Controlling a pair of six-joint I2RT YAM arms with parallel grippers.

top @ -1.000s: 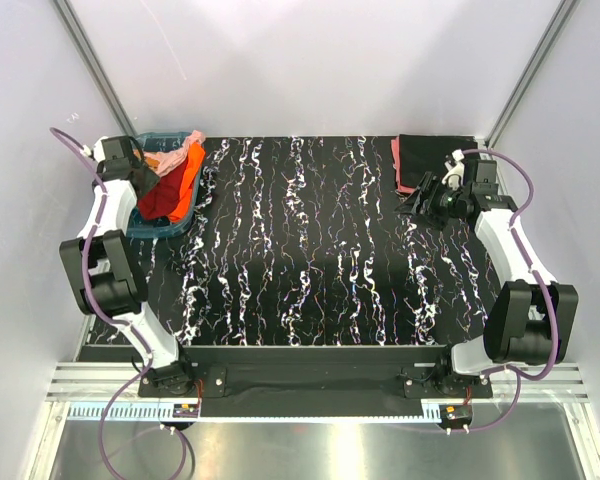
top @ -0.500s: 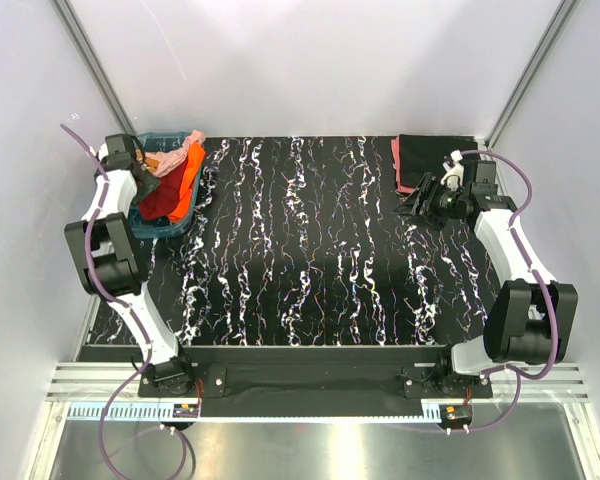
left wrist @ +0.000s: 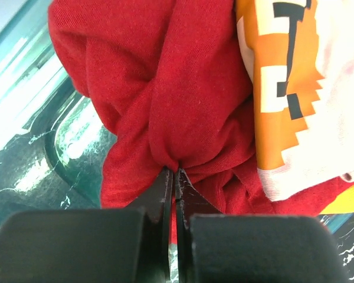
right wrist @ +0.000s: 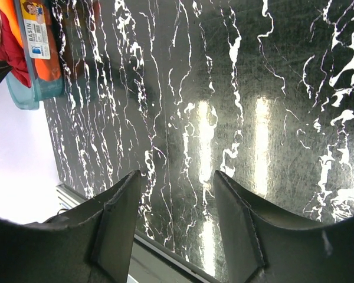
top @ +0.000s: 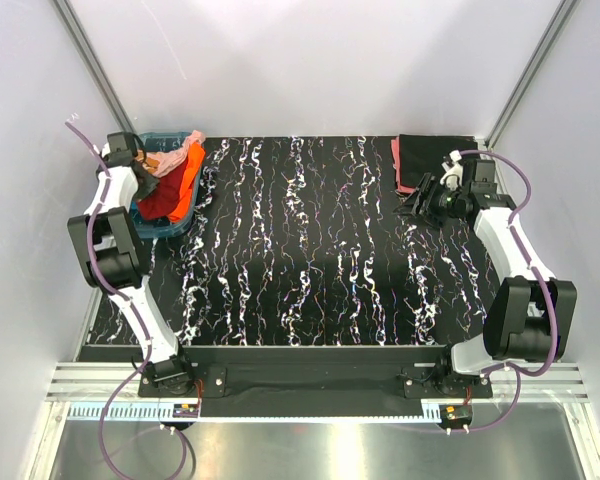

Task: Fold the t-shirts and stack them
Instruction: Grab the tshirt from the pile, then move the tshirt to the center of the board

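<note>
The marbled table (top: pixel 310 250) bears a blue tub (top: pixel 160 231) far-left and folded t-shirts (top: pixel 435 155), seemingly two stacked, far-right.

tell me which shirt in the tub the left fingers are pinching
The dark red t-shirt: a bunched fold of it is clamped between the left fingers, which are shut on it. The orange printed t-shirt beside it is not gripped.

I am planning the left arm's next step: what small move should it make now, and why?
Probably raise the left gripper a little. Its jaws are shut on a fold of the dark red t-shirt, which lies in the blue tub against the orange t-shirt; a short lift should free it.
</note>
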